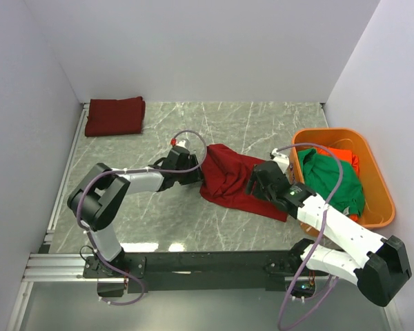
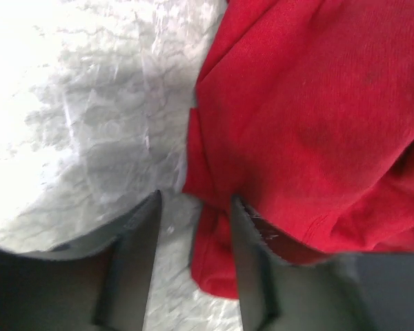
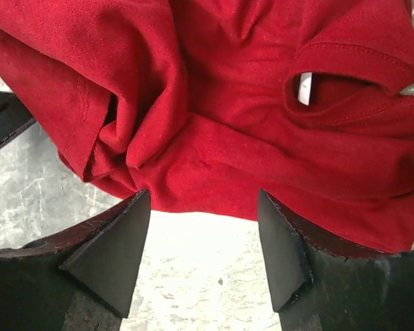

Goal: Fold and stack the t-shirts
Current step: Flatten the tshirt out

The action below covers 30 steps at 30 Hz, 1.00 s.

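Note:
A crumpled crimson t-shirt [image 1: 234,181] lies on the marble table between the two arms. My left gripper [image 1: 196,172] is open at its left edge; in the left wrist view [image 2: 193,207] a fold of the shirt [image 2: 317,110] lies between the fingers. My right gripper [image 1: 252,185] is open at the shirt's right side; in the right wrist view [image 3: 203,207] the shirt's hem [image 3: 214,138] sits just beyond the fingertips, with the collar and white label at upper right. A folded crimson t-shirt [image 1: 114,115] lies at the far left. A green t-shirt [image 1: 329,178] and an orange-red one [image 1: 343,156] lie in the tub.
A rigid orange plastic tub [image 1: 381,185] stands at the right edge of the table, close behind my right arm. White walls close in the table at the back and sides. A metal rail [image 1: 65,172] runs along the left edge.

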Each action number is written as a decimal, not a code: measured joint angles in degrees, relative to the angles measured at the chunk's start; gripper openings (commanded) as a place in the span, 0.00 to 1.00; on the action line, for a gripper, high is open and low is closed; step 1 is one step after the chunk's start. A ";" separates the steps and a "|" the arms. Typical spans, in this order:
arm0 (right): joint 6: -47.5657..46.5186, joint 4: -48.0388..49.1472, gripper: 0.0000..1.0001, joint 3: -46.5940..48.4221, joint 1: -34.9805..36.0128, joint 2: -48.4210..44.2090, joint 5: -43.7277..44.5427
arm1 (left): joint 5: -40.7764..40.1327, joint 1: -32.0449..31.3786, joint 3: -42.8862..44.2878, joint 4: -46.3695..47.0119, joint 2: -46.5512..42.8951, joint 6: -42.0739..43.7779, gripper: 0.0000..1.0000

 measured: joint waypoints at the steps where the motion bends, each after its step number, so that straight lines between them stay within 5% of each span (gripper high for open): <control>1: 0.24 0.04 0.70 -0.24 0.00 -0.09 0.00 | -0.13 -0.04 0.28 0.13 0.37 -0.07 0.43; 16: 1.60 1.73 0.68 -1.14 0.00 1.60 -0.02 | -1.03 -0.17 2.47 2.03 3.80 -1.03 0.30; 19: 1.70 2.14 0.68 -1.42 0.00 2.16 0.00 | -1.01 -0.17 3.52 2.71 5.20 -1.11 0.14; 20: 1.70 2.14 0.68 -1.44 0.00 2.23 0.00 | -1.03 -0.17 3.82 2.73 5.53 -1.11 0.01; 26: 1.70 2.60 0.68 -1.46 0.00 2.97 0.00 | -3.87 -0.07 3.43 0.98 4.17 -1.27 0.01; 30: 1.66 3.56 0.68 -1.46 0.00 5.07 -0.17 | -7.82 3.06 -2.56 -3.15 -5.90 -2.75 0.01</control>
